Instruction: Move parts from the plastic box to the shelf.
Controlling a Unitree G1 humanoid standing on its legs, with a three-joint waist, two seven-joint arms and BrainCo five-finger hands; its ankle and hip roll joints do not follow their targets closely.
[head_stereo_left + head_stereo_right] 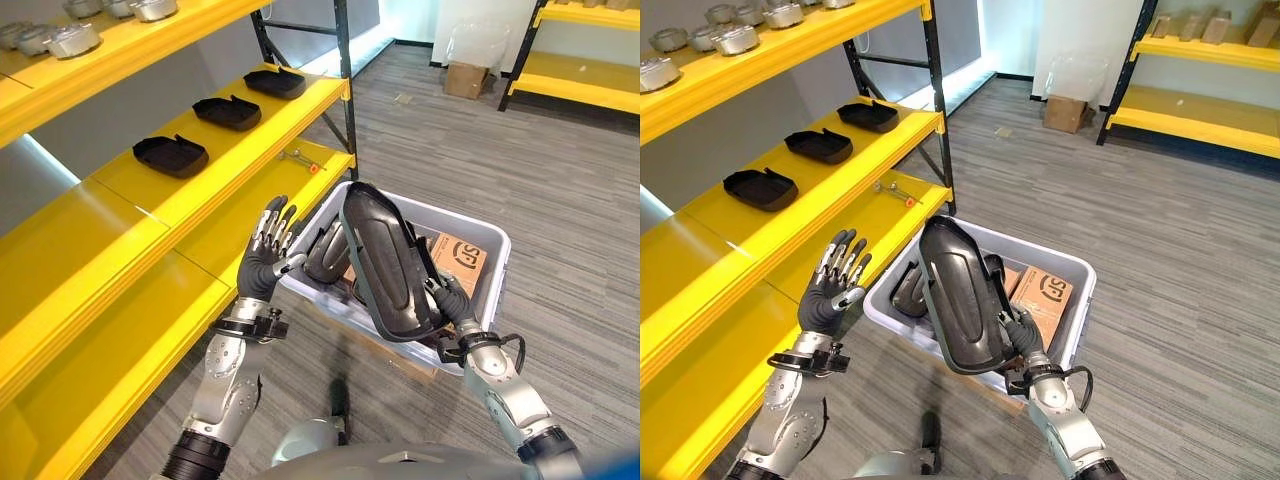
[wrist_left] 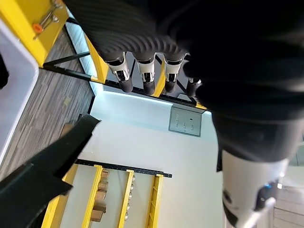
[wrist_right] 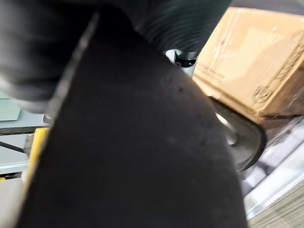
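Right robot hand (image 1: 1018, 335) grips a black part (image 1: 960, 300) above the plastic box (image 1: 1080, 280); left robot hand (image 1: 832, 285) spread and empty.

Large black moulded plastic part (image 1: 388, 262), elongated shell with raised rim: held tilted near upright above the pale grey plastic box (image 1: 478, 232), lower end gripped in the curled fingers (image 1: 1017, 328) of the right hand (image 1: 452, 305). Left hand (image 1: 264, 252) just beside the box's near-left rim, fingers straight and spread, apart from the part.

Box: rectangular, open-topped, on a cardboard carton beside the yellow metal shelf (image 1: 200, 195). Inside, below the held part, more dark parts (image 1: 326, 253) and a brown cardboard carton (image 1: 461, 258).

Shelf: three black tray-like parts (image 1: 171, 155), (image 1: 227, 112), (image 1: 275, 82) lying flat in a row, well apart from both hands' fingers.
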